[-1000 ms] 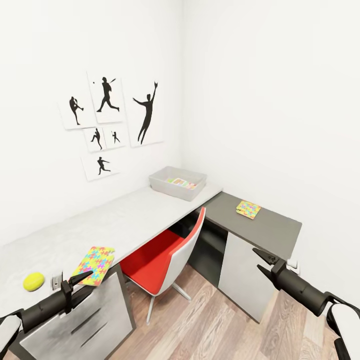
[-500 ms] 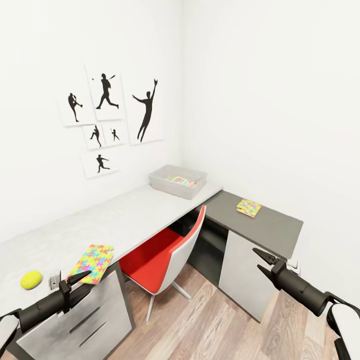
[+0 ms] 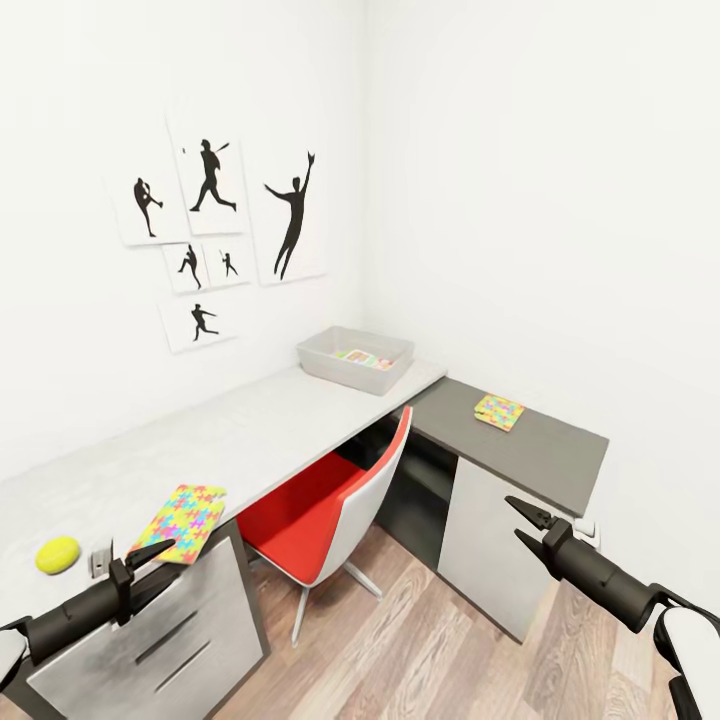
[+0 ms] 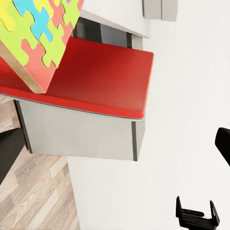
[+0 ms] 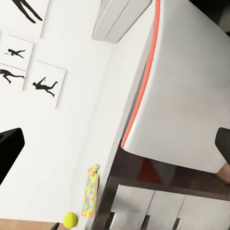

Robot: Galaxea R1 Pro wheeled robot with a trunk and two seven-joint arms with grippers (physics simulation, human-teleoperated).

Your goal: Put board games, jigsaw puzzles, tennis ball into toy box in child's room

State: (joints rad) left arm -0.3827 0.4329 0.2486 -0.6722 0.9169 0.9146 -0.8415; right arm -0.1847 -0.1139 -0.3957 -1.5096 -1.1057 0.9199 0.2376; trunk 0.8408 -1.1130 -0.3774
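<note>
i see the pale toy box [image 3: 356, 360] at the table's [image 3: 260, 435] far corner, one jigsaw puzzle [image 3: 183, 520] flat near its front edge, another [image 3: 498, 411] on the dark cabinet, tennis ball [image 3: 58, 554] left.

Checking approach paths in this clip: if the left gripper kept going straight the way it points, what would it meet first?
Probably the red and white chair; the left gripper is open short of it, though depth is uncertain.

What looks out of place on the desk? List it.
One jigsaw puzzle lies askew, a corner overhanging the table's front edge. The other jigsaw puzzle sits flat on the dark cabinet top. Nothing spilled or damaged.
</note>
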